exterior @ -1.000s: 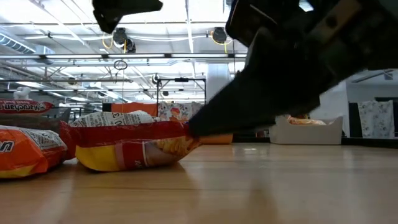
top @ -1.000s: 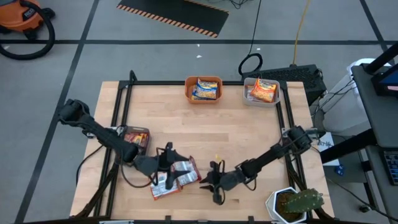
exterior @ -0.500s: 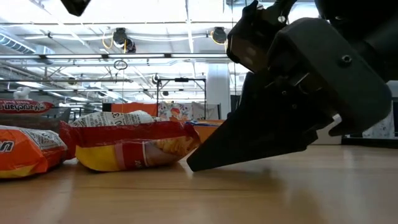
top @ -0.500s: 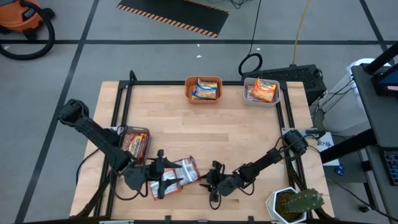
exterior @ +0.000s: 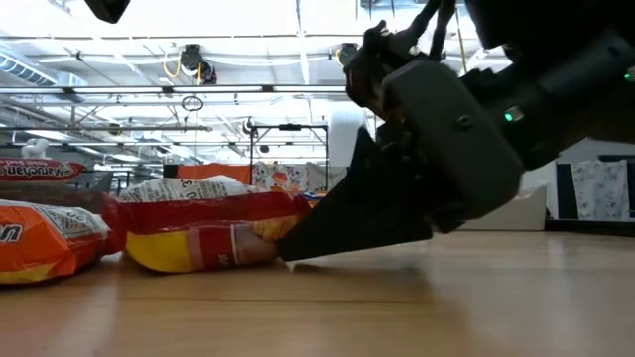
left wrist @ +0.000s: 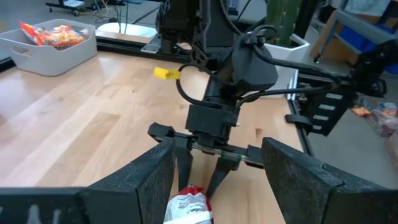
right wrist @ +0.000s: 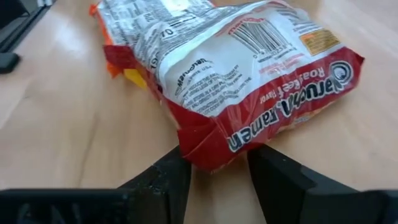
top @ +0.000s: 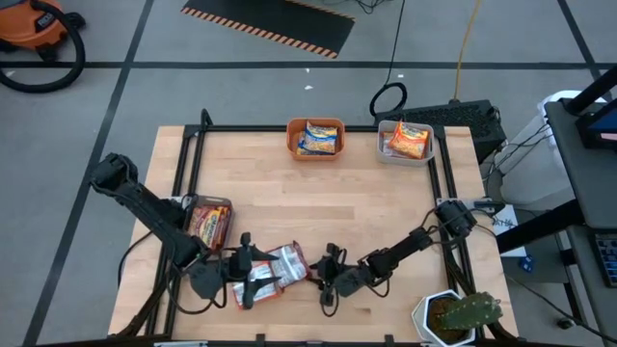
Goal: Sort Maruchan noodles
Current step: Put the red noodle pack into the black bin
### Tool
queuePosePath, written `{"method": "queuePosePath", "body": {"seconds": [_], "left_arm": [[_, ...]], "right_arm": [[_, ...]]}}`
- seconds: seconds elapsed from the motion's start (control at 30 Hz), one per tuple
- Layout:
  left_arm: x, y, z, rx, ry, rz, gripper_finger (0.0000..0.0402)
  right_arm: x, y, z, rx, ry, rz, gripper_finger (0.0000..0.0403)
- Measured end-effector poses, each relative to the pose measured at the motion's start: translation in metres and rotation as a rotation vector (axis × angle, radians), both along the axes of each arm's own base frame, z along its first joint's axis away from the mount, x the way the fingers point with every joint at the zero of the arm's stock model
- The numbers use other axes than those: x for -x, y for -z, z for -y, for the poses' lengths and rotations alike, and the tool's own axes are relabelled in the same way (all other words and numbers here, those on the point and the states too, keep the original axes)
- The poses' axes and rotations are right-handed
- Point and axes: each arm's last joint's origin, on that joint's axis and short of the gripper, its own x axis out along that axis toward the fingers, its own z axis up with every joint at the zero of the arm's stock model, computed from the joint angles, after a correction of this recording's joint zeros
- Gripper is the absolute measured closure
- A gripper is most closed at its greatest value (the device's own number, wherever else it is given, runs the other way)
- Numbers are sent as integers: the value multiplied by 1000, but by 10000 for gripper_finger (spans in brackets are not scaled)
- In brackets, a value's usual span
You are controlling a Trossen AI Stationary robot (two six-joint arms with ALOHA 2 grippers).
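Orange bin (top: 315,138) and grey bin (top: 406,141) each hold noodles, as does your dark bin (top: 208,223). Two packets (top: 273,272) remain on the tabletop (top: 318,207). Your right end effector (top: 323,284) straddles one's corner, released; left end effector (top: 249,282) spread above them.

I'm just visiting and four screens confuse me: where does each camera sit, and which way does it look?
High view: above the table, looking straight down; both arms, left gripper, right gripper.
Low view: at tabletop height, looking level; right gripper meets a red ramen packet.
Left wrist view: on the left arm, facing the right gripper; own fingers frame it.
Right wrist view: on the right arm, looking at the red ramen packet between its open fingers.
Shared: all four show that packet.
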Motion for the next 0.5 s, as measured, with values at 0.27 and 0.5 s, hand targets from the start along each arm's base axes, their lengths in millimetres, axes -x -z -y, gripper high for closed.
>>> {"method": "queuePosePath", "body": {"seconds": [0.27, 0.5], "left_arm": [[-6, 4, -11, -40, -41, -39, 158], [-13, 9, -24, -85, -88, -90, 158]], "right_arm": [[-6, -1, 11, 48, -1, 3, 300], [-11, -9, 20, 114, -47, 8, 391]]}}
